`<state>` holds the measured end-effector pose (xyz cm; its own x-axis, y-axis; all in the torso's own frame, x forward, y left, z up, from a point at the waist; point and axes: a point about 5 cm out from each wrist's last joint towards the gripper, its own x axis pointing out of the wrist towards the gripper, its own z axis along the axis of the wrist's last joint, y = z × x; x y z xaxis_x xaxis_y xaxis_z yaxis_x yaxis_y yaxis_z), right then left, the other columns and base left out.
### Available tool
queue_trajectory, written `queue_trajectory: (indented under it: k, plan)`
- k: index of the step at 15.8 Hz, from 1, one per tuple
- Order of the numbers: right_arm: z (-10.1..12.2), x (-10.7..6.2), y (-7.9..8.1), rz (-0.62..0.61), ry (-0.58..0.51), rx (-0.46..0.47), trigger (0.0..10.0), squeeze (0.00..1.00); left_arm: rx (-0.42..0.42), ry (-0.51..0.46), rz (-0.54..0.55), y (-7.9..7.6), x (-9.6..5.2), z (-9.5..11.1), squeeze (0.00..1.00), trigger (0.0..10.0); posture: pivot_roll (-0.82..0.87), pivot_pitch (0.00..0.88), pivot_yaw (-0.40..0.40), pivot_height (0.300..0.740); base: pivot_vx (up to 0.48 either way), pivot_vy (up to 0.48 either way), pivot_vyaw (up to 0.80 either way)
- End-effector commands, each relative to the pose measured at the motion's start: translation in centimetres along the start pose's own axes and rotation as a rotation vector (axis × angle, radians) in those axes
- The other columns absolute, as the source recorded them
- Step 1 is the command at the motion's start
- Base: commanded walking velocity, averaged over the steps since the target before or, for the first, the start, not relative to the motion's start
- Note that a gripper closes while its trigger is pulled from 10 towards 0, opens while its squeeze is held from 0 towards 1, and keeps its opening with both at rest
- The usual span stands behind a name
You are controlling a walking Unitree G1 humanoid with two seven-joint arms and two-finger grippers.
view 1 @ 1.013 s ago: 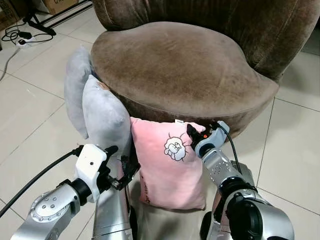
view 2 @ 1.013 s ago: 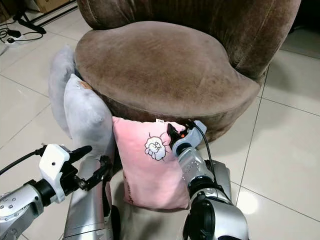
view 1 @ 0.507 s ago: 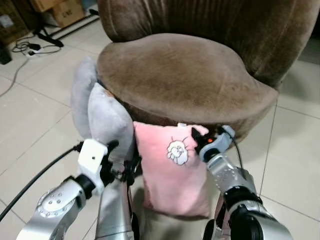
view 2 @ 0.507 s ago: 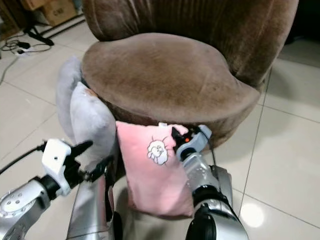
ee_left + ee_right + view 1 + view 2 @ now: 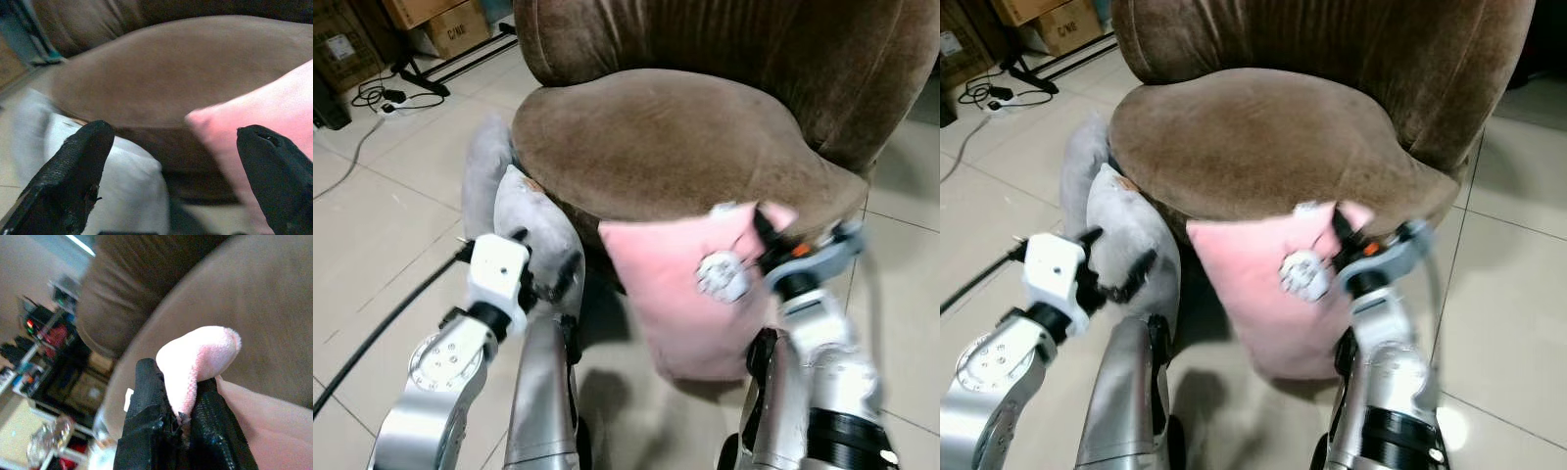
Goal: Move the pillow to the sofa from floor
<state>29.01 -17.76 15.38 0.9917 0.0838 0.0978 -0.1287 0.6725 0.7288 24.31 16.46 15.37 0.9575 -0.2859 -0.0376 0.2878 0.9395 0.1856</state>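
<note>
Pillow (image 5: 690, 294), pink: head view showed it hanging clear of the floor against the sofa (image 5: 685, 147) front, pinched at its upper corner by the right end effector (image 5: 766, 233), likely for lifting onto the seat. Left wrist view: left end effector (image 5: 176, 171) spread wide, empty. Right wrist view: fingers (image 5: 146, 431) clamped the corner.

You see a soft pink cloth pillow (image 5: 690, 294), its matt weave pinched at a corner by the right hand (image 5: 178, 423), whose black fingers (image 5: 146, 431) look rough and rubbery. The sofa (image 5: 685, 137) wears brown, velvety, short-pile fabric. Grey pillows (image 5: 533, 230) look plush. The floor (image 5: 382, 215) is glossy pale tile; your arms (image 5: 431, 392) gleam brushed silver metal.
</note>
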Motion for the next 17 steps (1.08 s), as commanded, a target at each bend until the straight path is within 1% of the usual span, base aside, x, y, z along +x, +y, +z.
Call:
queue_trajectory:
  k: [1, 2, 3, 4, 5, 6, 7, 8, 9, 11, 13, 15, 17]
  plan:
    - [3.1, 0.0, 3.8, 0.135, -0.127, -0.046, 0.0, 0.0, 0.028, -0.018, 0.047, 0.5, 0.1, 0.3, 0.0, 10.0, -0.12, 0.0, 0.085, 0.407, 0.0, 0.0, 0.0]
    - [3.6, -0.1, 4.4, 0.121, -0.134, -0.066, 0.0, 0.0, 0.049, -0.02, 0.066, 0.7, 0.4, 0.3, 0.0, 10.0, -0.12, 0.0, 0.08, 0.407, 0.0, 0.0, 0.0]
    - [3.6, 0.2, 5.1, 0.146, -0.112, -0.138, 10.0, 0.0, 0.094, -0.024, 0.094, 1.0, 0.8, 0.5, 0.0, 10.0, -0.12, 0.0, 0.072, 0.407, 0.0, 0.0, 0.0]
    - [3.5, 0.2, 5.5, 0.16, -0.094, -0.183, 10.0, 0.0, 0.113, -0.03, 0.112, 1.2, 1.1, 0.6, 0.0, 10.0, -0.12, 0.0, 0.07, 0.407, 0.0, 0.0, 0.0]
    - [3.4, 0.5, 6.2, 0.152, -0.095, -0.297, 10.0, 0.0, 0.122, -0.048, 0.178, 1.9, 1.5, 1.1, 0.0, 10.0, -0.12, 0.0, 0.073, 0.412, 0.0, 0.0, 0.0]
    - [3.3, 0.6, 6.4, 0.142, -0.09, -0.33, 10.0, 0.0, 0.123, -0.051, 0.2, 2.2, 1.6, 1.3, 0.0, 10.0, -0.12, 0.0, 0.073, 0.417, 0.0, 0.0, 0.0]
    - [3.0, 0.5, 7.2, 0.148, -0.096, -0.398, 10.0, 0.0, 0.142, -0.066, 0.209, 2.3, 1.7, 1.7, 0.0, 10.0, -0.12, 0.0, 0.07, 0.427, 0.0, 0.0, 0.0]
    - [2.8, 0.4, 7.6, 0.149, -0.098, -0.422, 10.0, 0.0, 0.146, -0.08, 0.196, 2.0, 1.8, 2.0, 0.0, 10.0, -0.11, 0.0, 0.066, 0.437, 0.0, 0.0, 0.0]
    - [2.8, 0.4, 7.6, 0.141, -0.094, -0.425, 10.0, 0.0, 0.159, -0.084, 0.179, 1.8, 1.8, 2.2, 0.0, 10.0, -0.11, 0.0, 0.061, 0.447, 0.0, 0.0, 0.0]
    - [2.7, 0.6, 7.3, 0.12, -0.089, -0.446, 10.0, 0.0, 0.164, -0.08, 0.19, 1.8, 1.9, 2.1, 0.0, 10.0, -0.11, 0.0, 0.049, 0.467, 0.0, 0.0, 0.0]
    - [2.7, 0.9, 7.4, 0.118, -0.092, -0.471, 10.0, 0.0, 0.164, -0.08, 0.198, 1.7, 2.0, 2.0, 0.0, 10.0, -0.11, 0.0, 0.04, 0.482, 0.0, 0.0, 0.0]
    - [3.0, 1.3, 7.8, 0.113, -0.102, -0.469, 10.0, 0.0, 0.149, -0.08, 0.211, 1.6, 2.0, 2.0, 0.0, 10.0, -0.11, 0.0, 0.037, 0.502, 0.0, 0.0, 0.0]
    - [3.2, 1.5, 7.8, 0.103, -0.106, -0.466, 10.0, 0.0, 0.148, -0.079, 0.216, 1.7, 2.1, 2.1, 0.0, 10.0, -0.1, 0.0, 0.038, 0.522, 0.0, 0.0, 0.0]
